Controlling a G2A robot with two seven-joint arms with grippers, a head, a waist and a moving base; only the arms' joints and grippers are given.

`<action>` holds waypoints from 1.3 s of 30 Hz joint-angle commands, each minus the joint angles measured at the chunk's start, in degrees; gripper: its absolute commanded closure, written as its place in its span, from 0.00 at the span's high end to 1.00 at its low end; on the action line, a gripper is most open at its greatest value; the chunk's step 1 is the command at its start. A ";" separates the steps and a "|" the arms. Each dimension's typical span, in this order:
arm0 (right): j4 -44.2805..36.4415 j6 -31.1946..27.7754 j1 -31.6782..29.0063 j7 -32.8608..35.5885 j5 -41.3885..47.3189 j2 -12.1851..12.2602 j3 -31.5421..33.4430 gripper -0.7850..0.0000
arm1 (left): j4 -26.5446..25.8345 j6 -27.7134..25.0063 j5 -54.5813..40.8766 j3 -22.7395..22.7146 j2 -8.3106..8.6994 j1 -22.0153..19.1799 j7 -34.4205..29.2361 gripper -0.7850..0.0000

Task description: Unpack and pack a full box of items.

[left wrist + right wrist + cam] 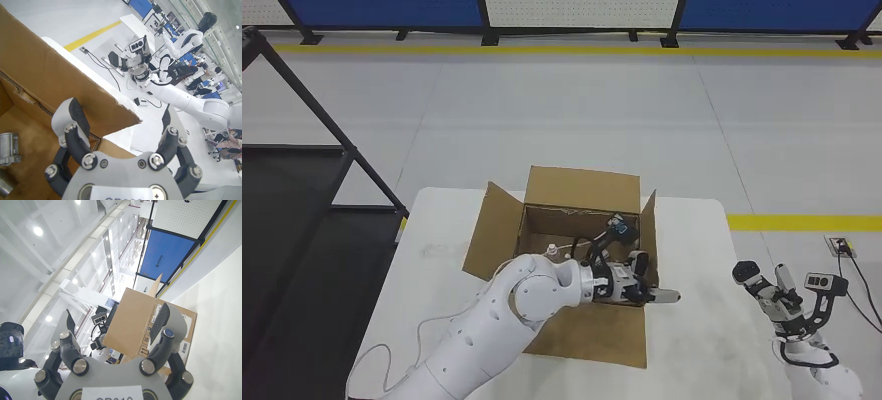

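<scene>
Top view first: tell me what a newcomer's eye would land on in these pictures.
The open cardboard box in the middle of the white table, flaps spread, draws the eye first. The left gripper hangs open over one side wall, a metal fitting lying on the box floor nearby. By the table's edge the right gripper is open, holding nothing.

Light: bright and even, cast from ceiling lamps point(38, 231) overhead | Glare: lamps burnt out to white discs, floor point(642, 110) and table point(697, 330) washed pale | Shadow: soft shade held inside box point(582, 188) | Distortion: straight lines bowed at wrist-view edges
</scene>
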 commanded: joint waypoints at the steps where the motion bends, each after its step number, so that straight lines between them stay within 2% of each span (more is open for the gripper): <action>1: -1.46 0.88 -0.72 -1.69 -0.83 0.06 0.16 1.00 | 1.70 0.94 -0.06 1.76 -1.00 -1.75 -0.89 1.00; 6: -3.86 0.92 -3.13 -2.92 -0.46 0.38 1.72 1.00 | 8.37 1.62 -4.46 6.64 -4.59 -5.87 -2.16 1.00; 10: -4.05 0.29 -4.35 -2.90 2.00 0.65 3.58 1.00 | 15.59 2.99 -6.37 10.23 -7.93 -9.43 -2.79 1.00; 14: -4.40 -0.68 -5.61 -1.70 5.87 1.01 6.15 1.00 | 22.14 2.22 -9.42 12.88 -11.21 -11.47 -3.94 1.00; 20: -5.45 -0.33 -6.80 0.19 8.49 1.42 8.31 1.00 | 29.87 0.78 -12.20 15.12 -15.43 -13.55 -5.25 1.00; 25: -6.12 -0.23 -6.75 0.29 8.15 1.47 8.19 1.00 | 34.60 -0.88 -13.00 15.73 -17.99 -14.95 -5.49 1.00; 29: -6.50 -0.18 -6.31 0.34 7.62 1.45 7.65 1.00 | 37.28 -2.68 -13.56 15.36 -19.35 -15.69 -4.66 1.00; 33: -6.89 -0.18 -5.66 -0.20 6.31 1.41 6.96 1.00 | 38.80 -5.63 -12.98 13.89 -19.58 -16.45 -1.10 1.00; 36: -7.70 -0.13 -5.10 -1.35 4.38 1.41 6.43 1.00 | 38.94 -9.45 -12.92 11.54 -18.68 -16.58 2.32 1.00; 39: -8.31 -0.20 -4.19 -4.22 0.92 1.44 6.11 1.00 | 37.68 -12.47 -11.29 8.69 -16.89 -16.24 6.42 1.00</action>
